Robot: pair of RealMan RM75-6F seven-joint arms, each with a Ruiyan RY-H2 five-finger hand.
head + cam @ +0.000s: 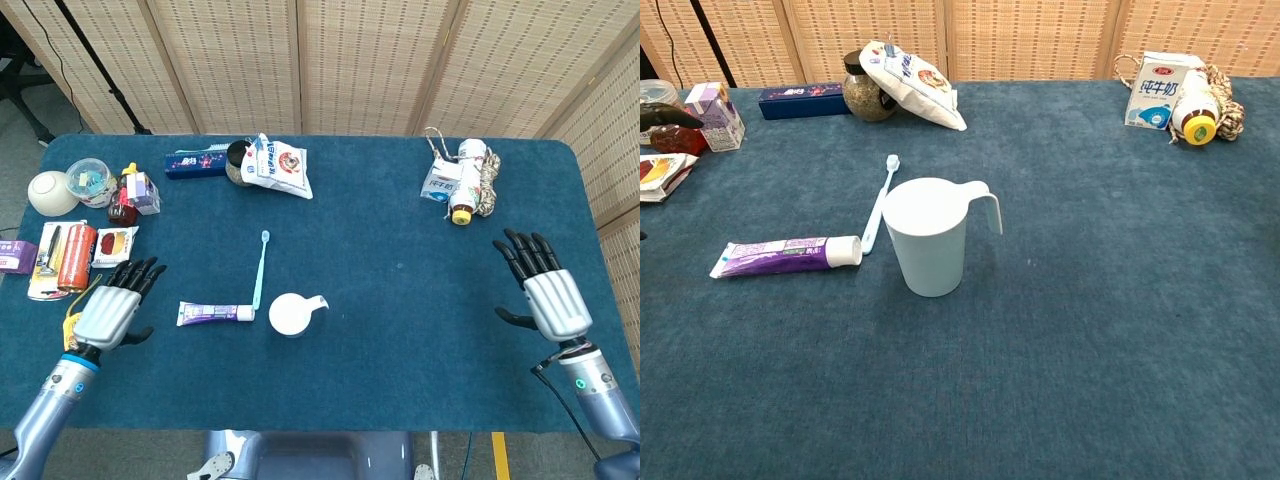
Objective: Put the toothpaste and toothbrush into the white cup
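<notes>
The white cup (pixel 288 314) (pixel 929 237) stands upright at the middle of the blue table, handle pointing right, with nothing in it. A purple toothpaste tube (pixel 214 313) (pixel 786 256) lies flat just left of it, cap toward the cup. The light-blue toothbrush (pixel 260 270) (pixel 878 203) lies beyond the cap, bristles at the far end. My left hand (pixel 115 305) hovers open left of the tube, fingers spread. Far to the right, my right hand (pixel 545 290) is open and holds nothing. A dark fingertip (pixel 668 118) shows at the chest view's left edge.
Snacks, a bowl and small packets (pixel 85 215) crowd the left edge. A dark-blue box (pixel 196 163), a jar (pixel 864 97) and a white bag (pixel 280 166) sit at the back. A milk carton, bottle and rope (pixel 457 185) lie at the back right.
</notes>
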